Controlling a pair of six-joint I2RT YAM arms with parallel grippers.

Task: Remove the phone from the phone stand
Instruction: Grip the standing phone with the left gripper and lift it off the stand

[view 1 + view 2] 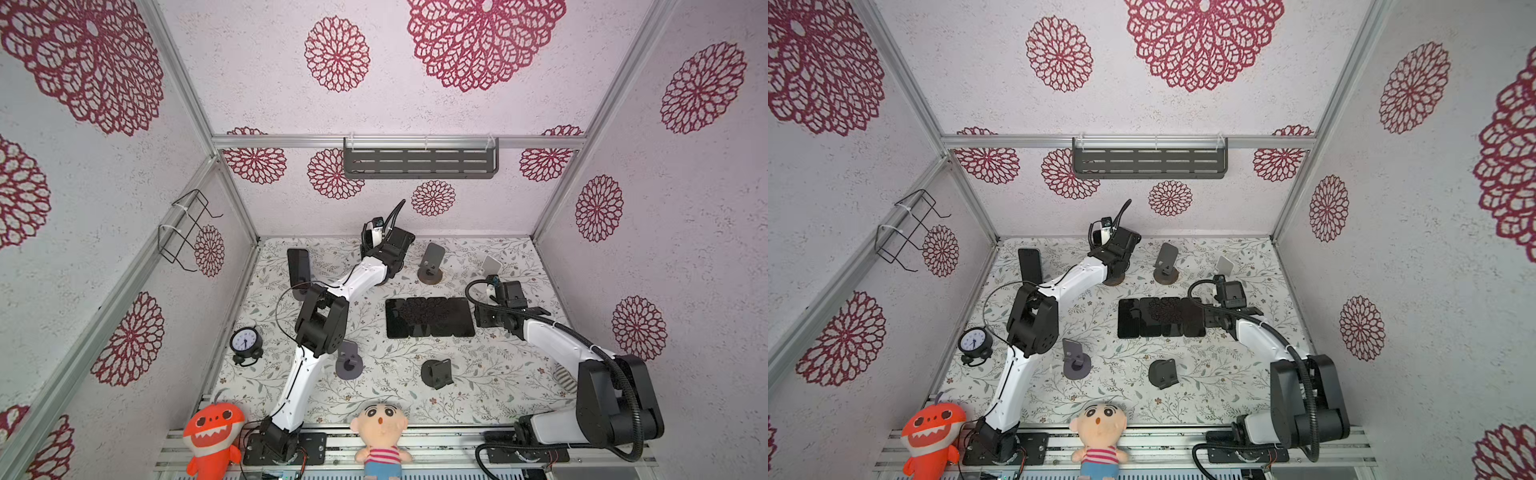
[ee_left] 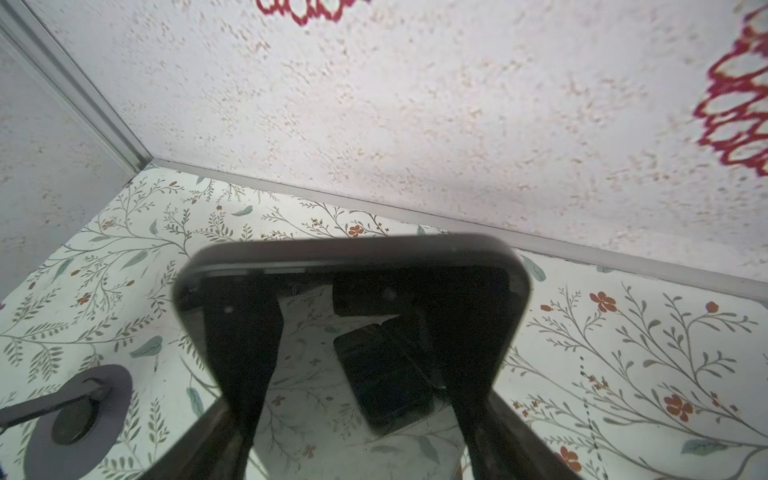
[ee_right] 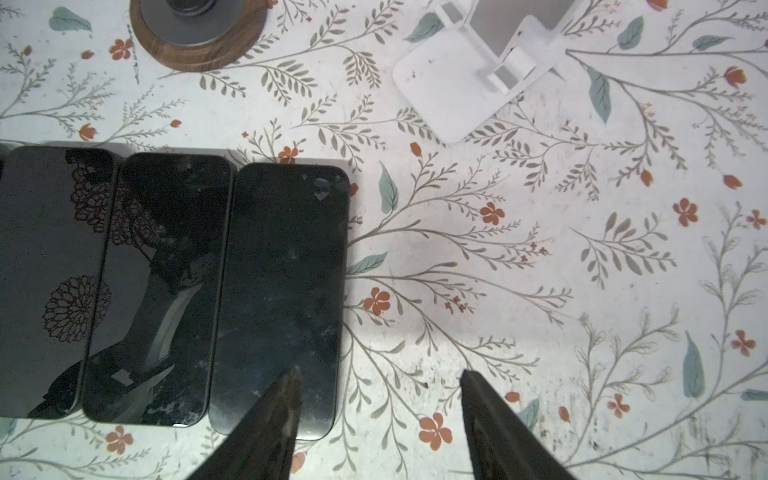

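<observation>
A black phone [image 2: 349, 251] stands upright between the fingers of my left gripper [image 2: 359, 403], which is shut on its two side edges. Its glossy screen mirrors the fingers and the table. In both top views the left gripper [image 1: 380, 259] is at the back middle of the table and hides the phone. Only the wood-rimmed base of the phone stand [image 1: 1116, 281] peeks out below it. My right gripper [image 3: 380, 374] hangs open and empty at the right end of a row of flat phones [image 1: 430, 318], with one finger above the corner of the last phone [image 3: 282, 291].
A second phone [image 1: 298, 264] leans on a grey stand at back left. Empty stands: grey with wood base [image 1: 431, 266], white [image 1: 490, 266], grey [image 1: 348, 361], black [image 1: 436, 374]. A clock [image 1: 246, 343] stands at left, and two plush toys [image 1: 380, 432] sit at the front edge.
</observation>
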